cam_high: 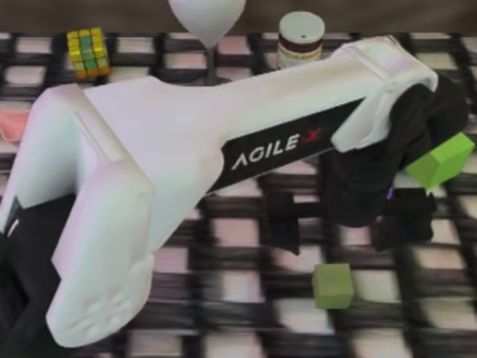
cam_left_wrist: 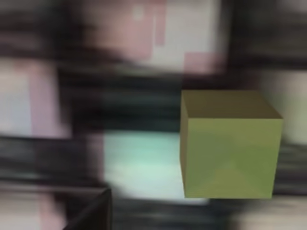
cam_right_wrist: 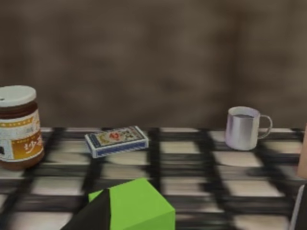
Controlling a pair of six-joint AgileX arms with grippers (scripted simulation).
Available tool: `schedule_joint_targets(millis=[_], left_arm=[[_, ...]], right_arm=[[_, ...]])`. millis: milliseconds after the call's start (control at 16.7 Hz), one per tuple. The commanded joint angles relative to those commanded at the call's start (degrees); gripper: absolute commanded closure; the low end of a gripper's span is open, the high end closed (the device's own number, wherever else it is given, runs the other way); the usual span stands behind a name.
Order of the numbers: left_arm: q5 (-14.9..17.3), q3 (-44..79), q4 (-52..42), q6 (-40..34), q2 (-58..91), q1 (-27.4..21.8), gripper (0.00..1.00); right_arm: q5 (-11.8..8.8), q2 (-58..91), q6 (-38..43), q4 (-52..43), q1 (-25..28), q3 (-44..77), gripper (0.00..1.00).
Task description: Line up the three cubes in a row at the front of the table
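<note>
My left arm [cam_high: 223, 142] stretches across the table [cam_high: 246, 306] from the left. Its black gripper [cam_high: 350, 216] hangs over the right half, just behind the small olive-green cube [cam_high: 333, 286]. In the left wrist view that cube [cam_left_wrist: 230, 143] lies ahead on the table, with one black finger [cam_left_wrist: 91, 211] at the edge and nothing held. The lime-green cube [cam_high: 441, 160] sits at the far right. Only a purple sliver [cam_high: 390, 194] of the purple cube shows beside the left gripper. My right gripper [cam_right_wrist: 136, 225] is out of the top view. One of its fingers [cam_right_wrist: 96, 213] overlaps the lime-green cube [cam_right_wrist: 139, 206].
At the back stand a multicoloured puzzle cube [cam_high: 88, 52], a white rounded object [cam_high: 207, 19] and a brown jar [cam_high: 300, 39]. The right wrist view shows the jar [cam_right_wrist: 17, 127], a blue card box [cam_right_wrist: 116, 140] and a metal mug [cam_right_wrist: 243, 127]. A pink item [cam_high: 11, 123] lies at the left edge.
</note>
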Motion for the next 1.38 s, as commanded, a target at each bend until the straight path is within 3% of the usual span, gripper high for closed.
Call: schedule_joint_targets(millis=[300, 540, 960, 1380], left_arm=[[-0.03, -0.64, 0.53, 0.09, -0.35, -0.02, 0.00], [-0.44, -8.19, 5.65, 1.54, -8.35, 4.43, 0.00], [-1.03, -39.12, 23.85, 10.37, -43.33, 20.79, 0.00], [-0.90, -80.89, 46.36, 29.41, -87.96, 39.91, 0.00]], right_arm=[[-0.03, 0.53, -0.04, -0.37, 0.17, 0.52, 0.00], [-0.18, 7.81, -0.62, -5.25, 2.04, 7.67, 0.00], [-0.02, 40.40, -2.87, -23.35, 8.02, 35.13, 0.00], [0.08, 83.64, -5.62, -45.68, 15.24, 66.65, 0.00]])
